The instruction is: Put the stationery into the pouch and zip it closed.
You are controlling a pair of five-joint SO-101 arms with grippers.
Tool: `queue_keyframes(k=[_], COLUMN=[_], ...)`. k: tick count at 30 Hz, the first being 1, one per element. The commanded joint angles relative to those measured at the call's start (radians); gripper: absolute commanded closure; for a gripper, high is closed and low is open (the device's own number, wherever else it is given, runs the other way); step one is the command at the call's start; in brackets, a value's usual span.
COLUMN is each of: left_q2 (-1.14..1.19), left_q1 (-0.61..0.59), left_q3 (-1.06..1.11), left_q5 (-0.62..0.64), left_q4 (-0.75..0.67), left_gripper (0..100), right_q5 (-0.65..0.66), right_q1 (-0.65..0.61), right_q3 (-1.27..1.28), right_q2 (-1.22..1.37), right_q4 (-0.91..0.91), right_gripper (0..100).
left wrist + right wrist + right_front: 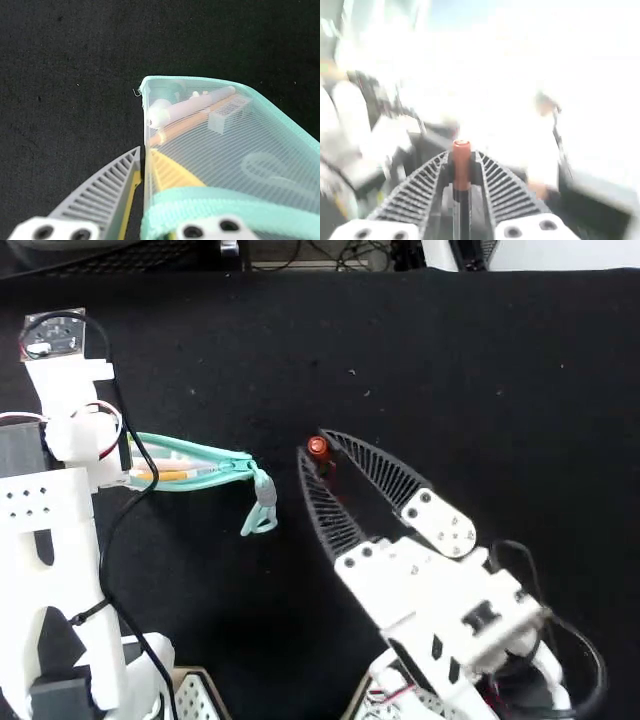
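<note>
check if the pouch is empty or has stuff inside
Not empty: the pouch shows pens through its mesh wall.

Table (480, 360): flat top under matte black cloth, running out past both grippers to a straight far edge. The cloth lies flat.

On the cloth:
- A few pale flecks (352, 371), well beyond the tips of the right gripper (315, 445), toward the far edge.
- One tiny bent fleck (135, 91), ahead of the left gripper (146, 155), just beside the pouch (225, 150) corner.
- Perforated base plate (195, 695), behind the left gripper at the near edge.
- Arm base (400, 695), behind the right gripper, also at the near edge.

Pouch in the left gripper, pen (317, 447) in the right: the pen is clear of the cloth; cannot tell whether the pouch touches it.
</note>
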Motion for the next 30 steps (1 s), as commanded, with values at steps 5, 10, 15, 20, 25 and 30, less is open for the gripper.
queue_keyframes(k=[5, 10, 15, 20, 25, 30], left_q2=[0.017, 0.017, 0.017, 0.017, 0.017, 0.017], left_q1=[-0.01, -0.007, -0.005, -0.01, -0.01, -0.012], left_q3=[0.041, 0.041, 0.042, 0.041, 0.041, 0.042], left_q5=[-0.006, -0.006, -0.006, -0.006, -0.006, -0.006], left_q4=[-0.023, -0.023, -0.023, -0.023, -0.023, -0.023], left_gripper=[97, 97, 97, 97, 97, 97], right_q5=[-0.009, -0.012, -0.011, -0.012, -0.005, 0.005], right_q1=[-0.167, -0.173, -0.175, -0.195, -0.298, -0.298], right_q3=[0.099, 0.156, 0.142, 0.097, 0.038, 0.077], right_q2=[-0.002, -0.002, -0.002, 0.097, 0.286, 0.357], right_q4=[-0.305, -0.31, -0.373, -0.422, -0.417, -0.423], right_gripper=[98.6, 98.6, 98.6, 98.6, 98.6, 98.6])
